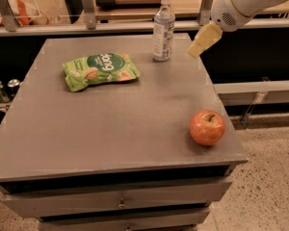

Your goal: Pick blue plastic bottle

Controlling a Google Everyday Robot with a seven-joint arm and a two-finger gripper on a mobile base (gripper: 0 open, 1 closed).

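The blue plastic bottle (164, 30) stands straight up on the gray table (111, 129), with its white cap on top. Think of the table top as a clock with 12 at the far edge; the bottle is near 1 o'clock, close to that far edge. The gripper (196, 47) is the right one on this robot. It hangs in the air near the table's right edge, just beside the bottle but not touching it. From the gripper, the bottle lies at about 9 o'clock, so the next move looks like a short slide to the left. The gripper points down and to the left, a bit tilted, while the bottle's long side goes up and down. It may need to level out so it can grab the bottle from the side. I cannot tell if the gripper is open or closed. It seems to hold nothing. Nothing sits between it and the bottle, so the way looks free. A green snack bag (100, 70) lies flat at about 10 o'clock, on the other side of the bottle and well apart from it. A red apple (207, 127) sits near 4 o'clock, far from the bottle and out of the way. The bottle is tall and thin, so a bump could tip it over.
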